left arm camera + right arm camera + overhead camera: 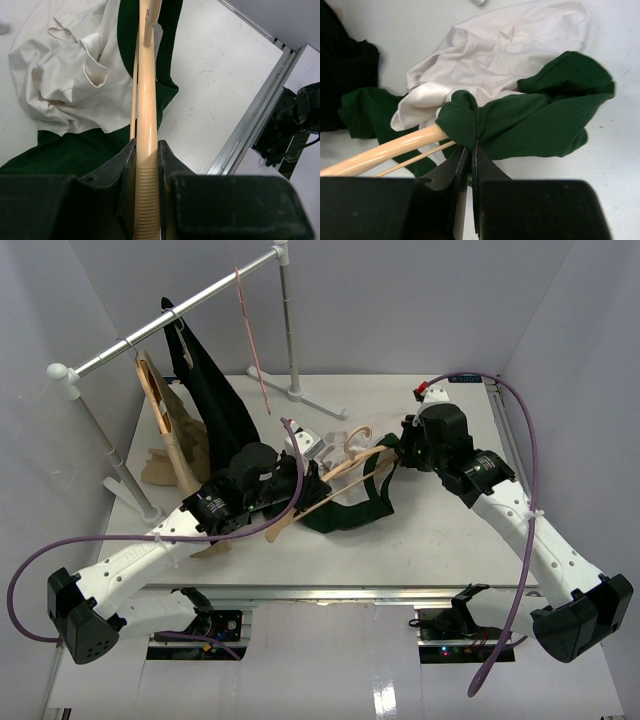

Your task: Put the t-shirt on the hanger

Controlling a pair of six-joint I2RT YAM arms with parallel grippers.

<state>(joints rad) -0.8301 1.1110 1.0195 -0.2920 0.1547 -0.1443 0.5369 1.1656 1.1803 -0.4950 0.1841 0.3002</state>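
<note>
The dark green t-shirt (362, 502) with its cream-white panel (500, 47) lies bunched at the table's middle. The light wood hanger (340, 480) runs across it. My left gripper (146, 150) is shut on one ridged end of the hanger (146, 125) and holds it over the shirt (75, 155). My right gripper (470, 150) is shut on a ribbed green edge of the t-shirt (465, 120), next to the hanger's other arm (385, 150). In the top view the right gripper (396, 453) sits at the shirt's right side, the left gripper (300, 490) at its left.
A white clothes rail (170, 315) stands at the back left with a black garment (215, 400), a tan-beige garment (175, 445) and a thin pink-red wire hanger (250, 335). The table's metal front edge (250, 120) is close to the left gripper.
</note>
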